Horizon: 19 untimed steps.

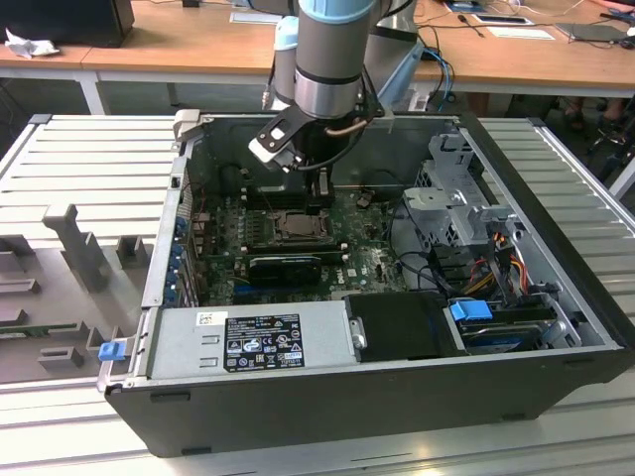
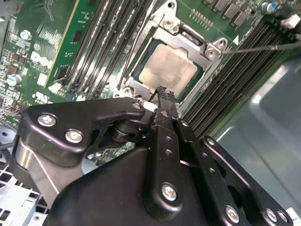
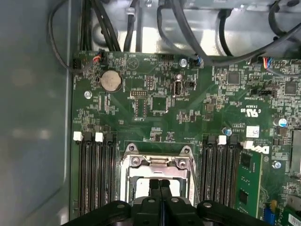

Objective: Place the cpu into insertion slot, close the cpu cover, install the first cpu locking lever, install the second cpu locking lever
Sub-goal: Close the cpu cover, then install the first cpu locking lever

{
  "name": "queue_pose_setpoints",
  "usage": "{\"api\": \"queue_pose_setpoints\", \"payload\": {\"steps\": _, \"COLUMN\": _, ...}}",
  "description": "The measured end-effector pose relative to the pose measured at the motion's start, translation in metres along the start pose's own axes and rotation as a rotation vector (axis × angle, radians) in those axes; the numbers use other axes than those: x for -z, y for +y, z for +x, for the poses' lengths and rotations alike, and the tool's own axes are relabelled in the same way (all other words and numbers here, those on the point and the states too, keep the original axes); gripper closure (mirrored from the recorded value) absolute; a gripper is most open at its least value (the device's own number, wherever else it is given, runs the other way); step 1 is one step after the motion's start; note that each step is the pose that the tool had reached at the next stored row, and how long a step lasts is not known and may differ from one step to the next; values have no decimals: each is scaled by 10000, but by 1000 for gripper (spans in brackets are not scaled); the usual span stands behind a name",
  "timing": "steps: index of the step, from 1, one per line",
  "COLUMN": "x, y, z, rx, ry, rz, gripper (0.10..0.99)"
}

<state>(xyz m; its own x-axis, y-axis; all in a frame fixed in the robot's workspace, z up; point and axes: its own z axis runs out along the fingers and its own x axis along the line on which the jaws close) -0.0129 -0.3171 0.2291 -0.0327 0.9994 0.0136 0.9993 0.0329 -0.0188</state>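
Chip lies in the socket with the metal frame down around it. Your gripper hovers at the frame's edge, jaws pressed together and empty, at the socket's one o'clock in the exterior view.

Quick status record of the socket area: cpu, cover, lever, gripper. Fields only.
cpu: seated in the insertion slot, silver top showing through the cover's window
cpu cover: down flat over the cpu
lever: thin rod reaching out from a socket corner across the memory slots; cannot tell if it is latched
gripper: fingers shut, nothing between them, tips at the socket's edge; cannot tell if they touch it
setting: open computer case, arm reaching in from above
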Motion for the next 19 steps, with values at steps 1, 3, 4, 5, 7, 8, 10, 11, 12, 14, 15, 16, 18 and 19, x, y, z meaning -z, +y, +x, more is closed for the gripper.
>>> {"api": "queue_pose_setpoints", "payload": {"steps": 1, "x": -9, "y": -25, "z": 1, "rx": 50, "ry": -2, "rz": 1, "gripper": 980}}
{"api": "queue_pose_setpoints", "payload": {"steps": 3, "x": -37, "y": -40, "z": 2, "rx": 387, "ry": -7, "rz": 5, "gripper": 980}}
{"api": "queue_pose_setpoints", "payload": {"steps": 4, "x": -48, "y": -46, "z": 2, "rx": 468, "ry": -9, "rz": 7, "gripper": 980}}
{"api": "queue_pose_setpoints", "payload": {"steps": 5, "x": -59, "y": -66, "z": 1, "rx": 518, "ry": -15, "rz": -34, "gripper": 980}}
{"api": "queue_pose_setpoints", "payload": {"steps": 7, "x": -65, "y": -166, "z": 5, "rx": 519, "ry": -16, "rz": -108, "gripper": 980}}
{"api": "queue_pose_setpoints", "payload": {"steps": 8, "x": -65, "y": -195, "z": 6, "rx": 520, "ry": -17, "rz": -108, "gripper": 980}}
{"api": "queue_pose_setpoints", "payload": {"steps": 10, "x": -65, "y": -213, "z": 7, "rx": 519, "ry": -17, "rz": -108, "gripper": 980}}
{"api": "queue_pose_setpoints", "payload": {"steps": 11, "x": -66, "y": -220, "z": 7, "rx": 519, "ry": -17, "rz": -109, "gripper": 980}}
{"api": "queue_pose_setpoints", "payload": {"steps": 12, "x": -66, "y": -225, "z": 7, "rx": 519, "ry": -17, "rz": -108, "gripper": 980}}
{"api": "queue_pose_setpoints", "payload": {"steps": 14, "x": -66, "y": -236, "z": 8, "rx": 519, "ry": -16, "rz": -110, "gripper": 980}}
{"api": "queue_pose_setpoints", "payload": {"steps": 15, "x": -66, "y": -247, "z": 8, "rx": 519, "ry": -17, "rz": -111, "gripper": 980}}
{"api": "queue_pose_setpoints", "payload": {"steps": 16, "x": -60, "y": -249, "z": 7, "rx": 521, "ry": -20, "rz": -110, "gripper": 980}}
{"api": "queue_pose_setpoints", "payload": {"steps": 18, "x": 8, "y": -251, "z": 9, "rx": 519, "ry": -17, "rz": -112, "gripper": 980}}
{"api": "queue_pose_setpoints", "payload": {"steps": 19, "x": 47, "y": -252, "z": 9, "rx": 519, "ry": -17, "rz": -112, "gripper": 980}}
